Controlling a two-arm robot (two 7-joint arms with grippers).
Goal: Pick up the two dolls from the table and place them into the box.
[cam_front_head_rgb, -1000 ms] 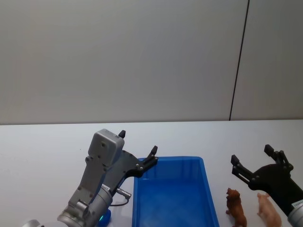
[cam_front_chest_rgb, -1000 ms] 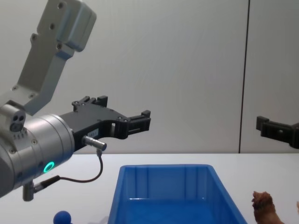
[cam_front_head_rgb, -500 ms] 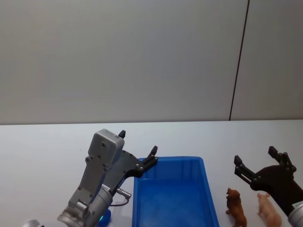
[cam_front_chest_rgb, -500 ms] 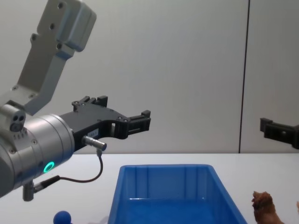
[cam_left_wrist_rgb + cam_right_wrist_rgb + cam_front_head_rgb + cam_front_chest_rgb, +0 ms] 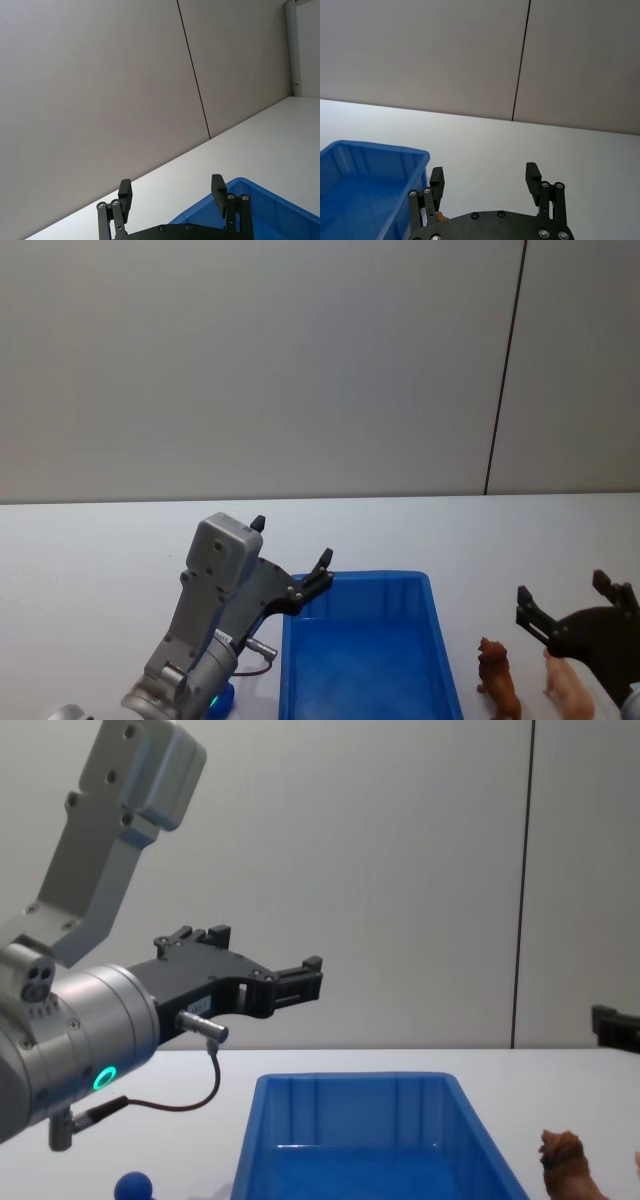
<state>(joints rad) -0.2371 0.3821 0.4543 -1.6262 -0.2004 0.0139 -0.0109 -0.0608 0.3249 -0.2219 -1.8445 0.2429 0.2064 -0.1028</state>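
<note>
brown doll (image 5: 497, 680): standing on the worktop (image 5: 100, 560), just right of the box (image 5: 370, 582)
pink doll (image 5: 567, 685): on the worktop, right of the brown doll
right end effector (image 5: 562, 590): fingers spread wide, empty, raised well above the table near the dolls
left end effector (image 5: 291, 540): wide open, empty, raised at the box's far left corner

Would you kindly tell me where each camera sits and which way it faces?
Head: high, looking forward and down at the box, brown doll and pale doll; left end effector and right end effector show.
Chest: lower, looking level across the table; left arm looms large.
Left wrist: behind the left end effector, facing the wall over the box.
Right wrist: behind the right end effector, facing the wall, box alongside.
Shared: head and chest both show the brown doll.
</note>
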